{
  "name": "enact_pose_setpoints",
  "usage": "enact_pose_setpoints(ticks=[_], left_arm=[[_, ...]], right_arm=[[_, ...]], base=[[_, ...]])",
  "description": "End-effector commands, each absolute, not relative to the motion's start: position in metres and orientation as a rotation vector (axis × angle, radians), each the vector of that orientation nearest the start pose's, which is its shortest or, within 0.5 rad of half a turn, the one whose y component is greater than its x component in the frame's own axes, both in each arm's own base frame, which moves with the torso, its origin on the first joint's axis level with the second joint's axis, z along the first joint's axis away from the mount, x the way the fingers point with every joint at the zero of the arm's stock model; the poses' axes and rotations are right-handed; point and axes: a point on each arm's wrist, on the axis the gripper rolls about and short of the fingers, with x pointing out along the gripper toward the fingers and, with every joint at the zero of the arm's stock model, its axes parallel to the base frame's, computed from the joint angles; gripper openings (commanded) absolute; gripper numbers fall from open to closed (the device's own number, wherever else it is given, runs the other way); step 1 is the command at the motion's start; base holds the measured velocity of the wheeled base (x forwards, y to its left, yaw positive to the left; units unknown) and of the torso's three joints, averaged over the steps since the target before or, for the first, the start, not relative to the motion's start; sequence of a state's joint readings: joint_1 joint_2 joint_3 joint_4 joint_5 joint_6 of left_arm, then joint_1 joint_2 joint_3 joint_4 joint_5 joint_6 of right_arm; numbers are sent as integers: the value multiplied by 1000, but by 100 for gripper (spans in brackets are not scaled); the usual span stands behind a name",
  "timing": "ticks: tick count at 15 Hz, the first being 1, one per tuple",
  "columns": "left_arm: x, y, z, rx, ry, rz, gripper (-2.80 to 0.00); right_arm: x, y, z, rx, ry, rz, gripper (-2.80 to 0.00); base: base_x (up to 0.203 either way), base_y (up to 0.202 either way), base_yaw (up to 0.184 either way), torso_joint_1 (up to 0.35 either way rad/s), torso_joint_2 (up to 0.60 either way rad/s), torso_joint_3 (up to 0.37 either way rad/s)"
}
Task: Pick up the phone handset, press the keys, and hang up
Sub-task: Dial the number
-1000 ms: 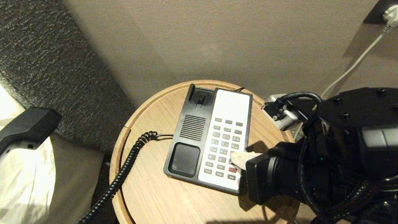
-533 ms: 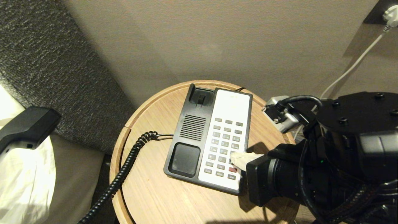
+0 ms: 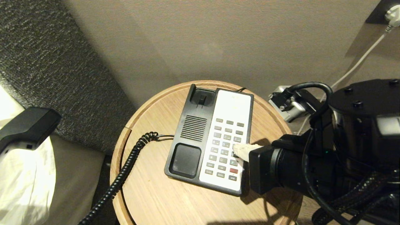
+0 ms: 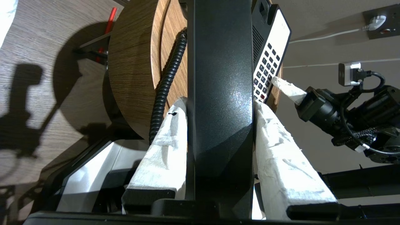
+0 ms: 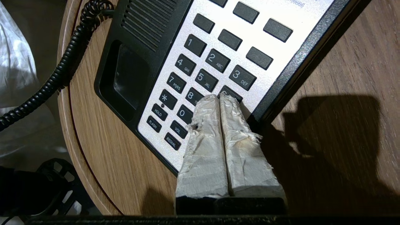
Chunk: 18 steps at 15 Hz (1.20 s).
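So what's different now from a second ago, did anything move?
The right gripper, fingers shut together, slid up the keys from the row just above the red button toward the next row farther from the robot. Nothing was grabbed or released. The left gripper keeps clamping the phone handset off to the left; the phone base and coiled cord stayed put.

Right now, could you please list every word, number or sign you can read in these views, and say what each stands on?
On the keys of the phone base, right wrist view:
"1"
"2 ABC"
"3 DEF"
"4 GHI"
"5 JKL"
"7 PQRS"
"8", partly behind the right gripper
"*"
"0"
"HOLD"
"FLASH"
"VOL"
"REDIAL"
The faint print at the faceplate's top edge is too blurred to read.
The upper six keys are blank.
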State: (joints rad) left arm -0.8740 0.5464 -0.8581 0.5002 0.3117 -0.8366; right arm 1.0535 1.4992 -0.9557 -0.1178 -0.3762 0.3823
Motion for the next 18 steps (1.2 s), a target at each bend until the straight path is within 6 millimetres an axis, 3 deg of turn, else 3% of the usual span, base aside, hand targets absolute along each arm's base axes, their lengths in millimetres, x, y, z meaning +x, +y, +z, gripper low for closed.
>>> enact_pose_setpoints(ticks=[1,18], left_arm=[[-3,15,261,-708,385,-452,-280],[-4,16,256,-705,387,-446,-280]], right_arm=[[132,220,233,87,446,598,-280],[127,222,219,40,497,611,-280]], base=[[0,0,0,0,0,0],[0,0,0,0,0,0]])
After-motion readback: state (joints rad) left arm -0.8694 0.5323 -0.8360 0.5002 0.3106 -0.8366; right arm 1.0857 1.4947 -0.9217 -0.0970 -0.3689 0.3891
